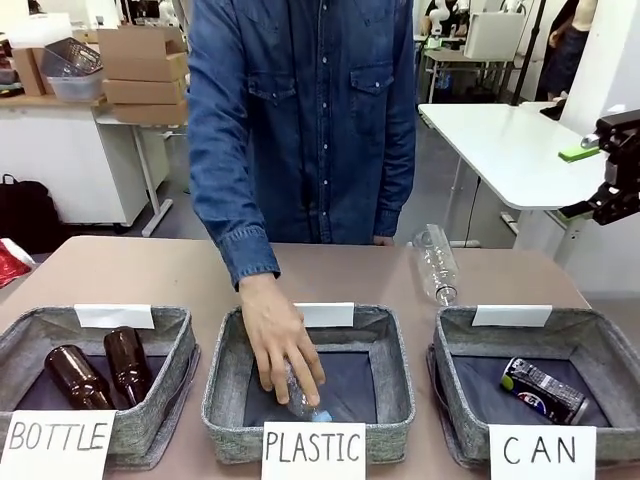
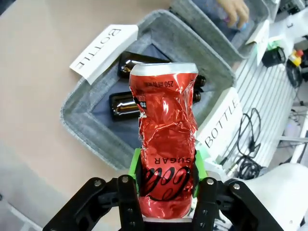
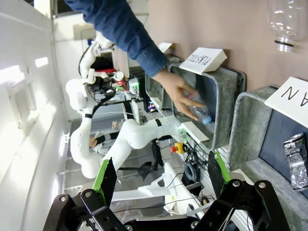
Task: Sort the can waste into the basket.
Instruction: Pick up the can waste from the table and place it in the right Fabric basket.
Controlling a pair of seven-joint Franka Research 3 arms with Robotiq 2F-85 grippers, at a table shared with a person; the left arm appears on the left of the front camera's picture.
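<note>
Crushed red metal can (image 2: 163, 110) is pinched in left hand (image 2: 167, 168) for carrying to grey fabric CAN basket (image 1: 600, 338) | right hand (image 3: 161, 168) is spread, empty

red can (image 2: 166, 144): thin metal with a glossy red coat, heavily creased and dented; bare silver rim at the top.
black can (image 1: 543, 390): smooth metal, glossy printed wall, silver ends.
basket (image 1: 610, 340): grey woven cloth, matt and slightly rough; darker, smoother lining.
label cards (image 1: 541, 452): white paper or card, matt.
brown bottles (image 1: 100, 368): smooth glass with glossy highlights.
clear bottle (image 1: 435, 262): transparent plastic, ribbed, shiny.
table (image 1: 130, 270): smooth, matt brownish top.
left gripper (image 2: 168, 166): matt black fingers with small shiny screw heads; green pads (image 2: 135, 166), plastic-looking, smooth.
sleeve (image 1: 235, 240): blue denim cloth, matt.
</note>
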